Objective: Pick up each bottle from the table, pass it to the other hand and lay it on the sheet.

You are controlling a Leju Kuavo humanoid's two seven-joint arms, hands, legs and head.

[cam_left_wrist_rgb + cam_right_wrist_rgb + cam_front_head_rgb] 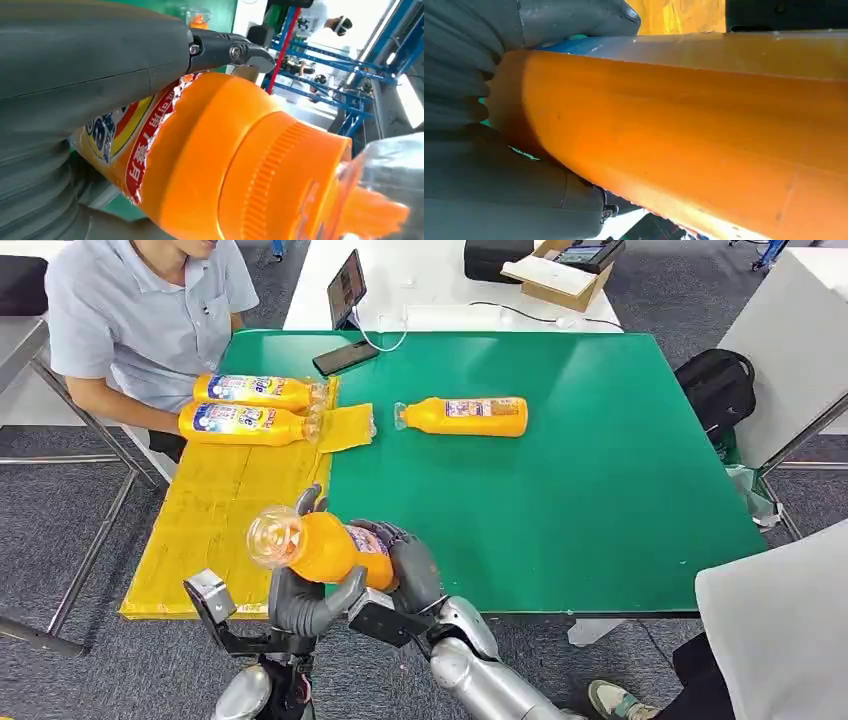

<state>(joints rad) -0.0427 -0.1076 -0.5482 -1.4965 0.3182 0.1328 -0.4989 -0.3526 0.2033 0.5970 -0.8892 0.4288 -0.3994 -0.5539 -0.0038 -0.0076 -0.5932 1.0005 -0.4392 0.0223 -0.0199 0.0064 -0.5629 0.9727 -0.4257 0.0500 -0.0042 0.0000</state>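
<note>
An orange bottle [325,545] with a clear cap hangs above the table's front edge, cap end over the yellow sheet [215,510]. My left hand [305,595] wraps it near the neck and my right hand [410,568] grips its base end. Up close, the left wrist view has the bottle [225,160] under my left hand [90,65]. In the right wrist view its side [694,125] lies in my right hand [484,165]. Two more bottles [250,392] [245,424] lie side by side at the sheet's far end. Another bottle [465,416] lies on the green table [600,490].
A person [150,310] sits at the table's far left corner, close to the laid bottles. A phone [345,357] and a propped tablet [346,287] are at the far edge. A black backpack [715,385] sits on the floor to the right.
</note>
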